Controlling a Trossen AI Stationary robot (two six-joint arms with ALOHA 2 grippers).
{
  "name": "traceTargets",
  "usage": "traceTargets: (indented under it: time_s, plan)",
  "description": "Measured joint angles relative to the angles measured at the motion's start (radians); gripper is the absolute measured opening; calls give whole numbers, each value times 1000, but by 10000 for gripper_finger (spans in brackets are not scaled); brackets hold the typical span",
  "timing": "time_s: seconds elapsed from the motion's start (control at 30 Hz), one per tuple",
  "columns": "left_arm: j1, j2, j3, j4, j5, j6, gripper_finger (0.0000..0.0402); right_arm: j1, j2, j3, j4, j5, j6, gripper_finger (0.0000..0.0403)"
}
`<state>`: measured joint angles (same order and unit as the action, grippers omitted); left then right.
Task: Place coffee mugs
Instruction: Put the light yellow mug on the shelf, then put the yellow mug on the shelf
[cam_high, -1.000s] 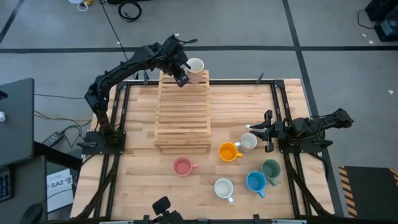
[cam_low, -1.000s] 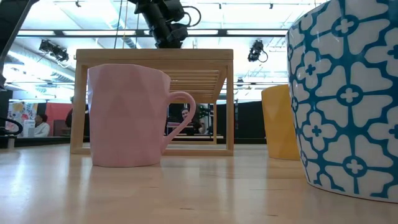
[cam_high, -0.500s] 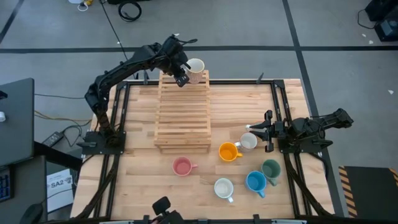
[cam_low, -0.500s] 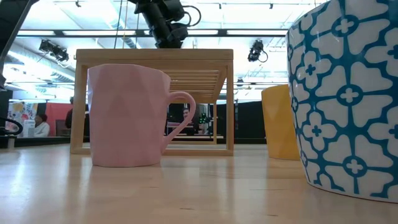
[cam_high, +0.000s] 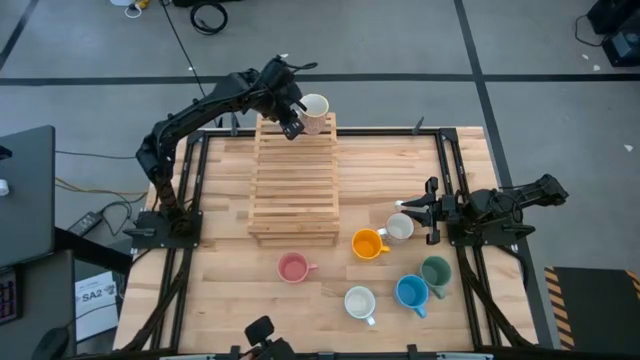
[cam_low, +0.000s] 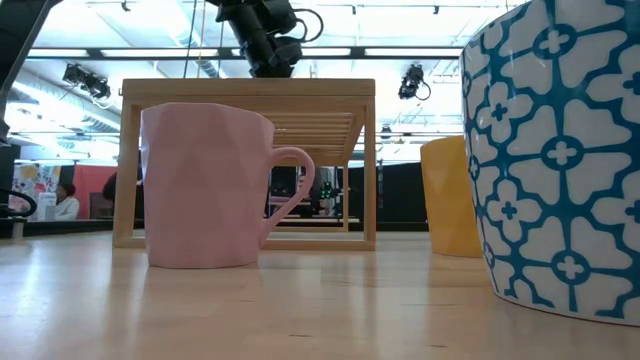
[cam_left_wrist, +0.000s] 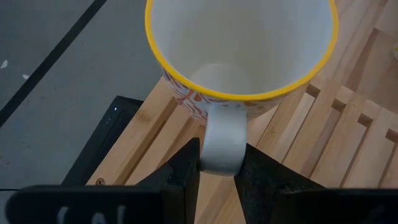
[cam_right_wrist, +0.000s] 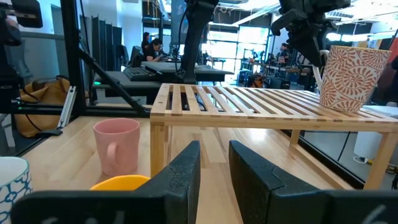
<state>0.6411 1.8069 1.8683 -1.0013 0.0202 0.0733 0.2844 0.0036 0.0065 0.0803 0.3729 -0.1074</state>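
Observation:
A white mug with a yellow rim and an orange pattern (cam_high: 314, 108) (cam_left_wrist: 242, 56) (cam_right_wrist: 351, 68) stands upright on the far right corner of the wooden slatted rack (cam_high: 295, 180). My left gripper (cam_high: 292, 122) (cam_left_wrist: 222, 163) is shut on its handle. On the table stand a pink mug (cam_high: 292, 267) (cam_low: 205, 185), an orange one (cam_high: 368, 244), a white one (cam_high: 359, 301), a blue patterned one (cam_high: 411, 292) (cam_low: 560, 150), a dark green one (cam_high: 436, 271) and a pale one (cam_high: 400, 227). My right gripper (cam_high: 425, 210) (cam_right_wrist: 214, 168) waits beside the pale mug, slightly open and empty. My left gripper pinches the mug's handle (cam_left_wrist: 222, 146) between its two fingers (cam_left_wrist: 185, 171). The fingers slant down from above and from the table's left, across the handle's loop. The mug stays upright with its base on the rack's far slats (cam_right_wrist: 323, 102).
The rack takes up the table's middle and far part; its slats (cam_high: 295, 190) hold only the one mug. Five of the six table mugs cluster at the near right; the pink one stands apart, in front of the rack. Black frame rails (cam_high: 447, 160) run along the table's left and right sides. People and equipment show in the room behind.

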Motion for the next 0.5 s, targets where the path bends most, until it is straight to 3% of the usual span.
traceTargets:
  time_s: [0.23, 0.5]
  plan:
    - [0, 0, 0, -7, 0, 1, 107, 0, 0, 0, 0, 0, 0, 91]
    - [0, 0, 0, -9, -1, 1, 182, 0, 0, 0, 0, 0, 0, 91]
